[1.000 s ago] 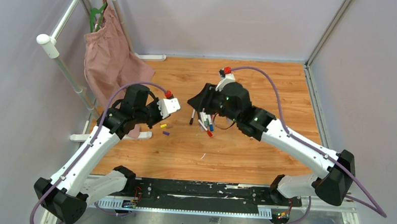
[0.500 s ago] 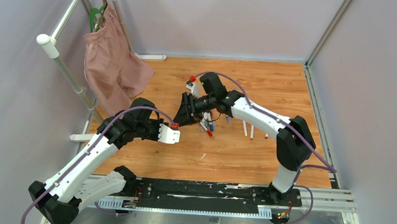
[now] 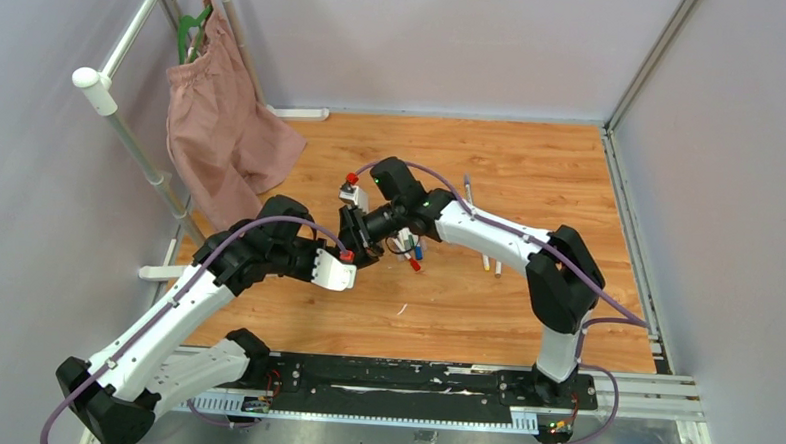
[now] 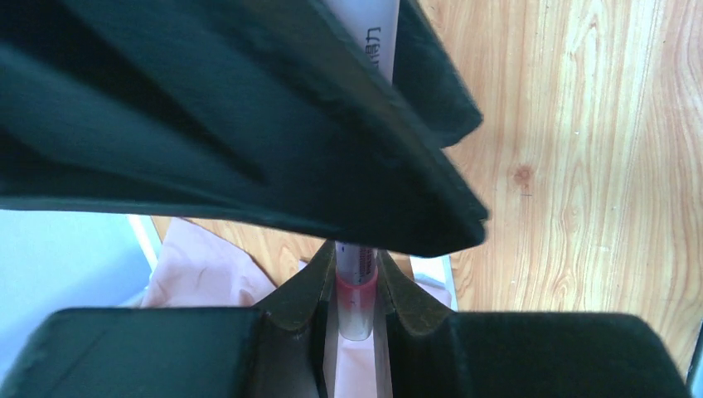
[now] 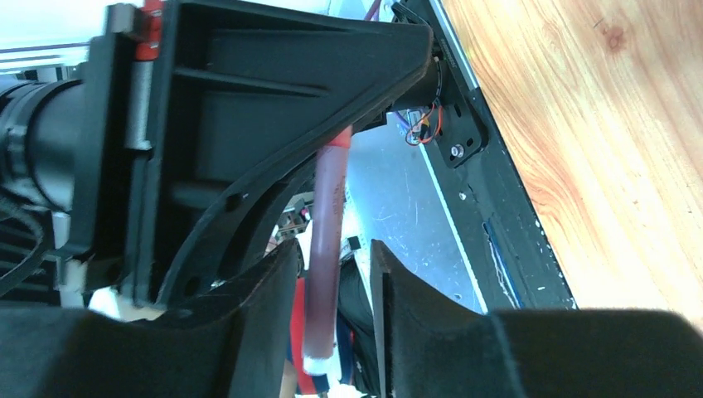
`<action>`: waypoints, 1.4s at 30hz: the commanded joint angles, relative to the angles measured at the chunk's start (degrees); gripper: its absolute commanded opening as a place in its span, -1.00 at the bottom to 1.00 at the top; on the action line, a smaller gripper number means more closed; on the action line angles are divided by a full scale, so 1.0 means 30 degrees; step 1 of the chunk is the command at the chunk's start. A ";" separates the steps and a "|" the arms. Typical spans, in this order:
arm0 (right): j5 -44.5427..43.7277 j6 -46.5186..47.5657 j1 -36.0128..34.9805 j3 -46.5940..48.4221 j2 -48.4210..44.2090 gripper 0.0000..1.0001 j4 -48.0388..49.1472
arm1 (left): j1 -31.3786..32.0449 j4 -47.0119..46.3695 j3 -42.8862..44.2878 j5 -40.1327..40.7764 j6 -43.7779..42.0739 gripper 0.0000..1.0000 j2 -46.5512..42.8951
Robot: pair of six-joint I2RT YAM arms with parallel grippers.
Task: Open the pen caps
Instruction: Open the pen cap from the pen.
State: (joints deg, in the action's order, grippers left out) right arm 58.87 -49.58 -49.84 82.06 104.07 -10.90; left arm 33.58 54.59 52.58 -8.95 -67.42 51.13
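My left gripper point(image 4: 356, 274) is shut on a white pen point(image 4: 356, 308) with a pink band, held well above the wood floor. In the top view this left gripper point(image 3: 339, 270) meets my right gripper point(image 3: 356, 242) left of centre. The right gripper point(image 5: 332, 257) stands open around the pen's white barrel. The barrel lies against one finger point(image 5: 265, 298) and a gap shows at the other. A heap of pens point(image 3: 410, 251) with red and blue ends lies just right of the grippers.
Loose white pens point(image 3: 489, 262) lie to the right, and one more pen point(image 3: 467, 188) lies farther back. A pink cloth point(image 3: 218, 124) hangs on a white pipe rack point(image 3: 123, 120) at the left. Grey walls close in the wooden floor.
My right arm has swung left from the pen heap to the left gripper and its jaws have narrowed around the pen's barrel. My left gripper has come nearer.
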 commanded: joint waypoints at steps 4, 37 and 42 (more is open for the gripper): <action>0.1053 -0.0231 -0.0633 0.0325 0.0866 -0.34 0.0071 | 0.0201 0.0417 0.0136 -0.0094 0.0031 -1.00 -0.0140; 0.3734 0.2128 0.0297 -0.1935 -0.0154 -1.00 0.1667 | 0.0208 0.4326 0.1789 -0.5359 -0.0284 0.04 0.0592; 0.3885 0.1868 0.0218 -0.2032 -0.0201 -1.00 0.2210 | 0.0202 0.4320 0.1829 -0.5216 -0.0467 -0.23 0.1100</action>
State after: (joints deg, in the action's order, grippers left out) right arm 68.36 -43.88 -49.10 74.39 105.36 -6.39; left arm 33.89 65.87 57.19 -22.96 -68.75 53.17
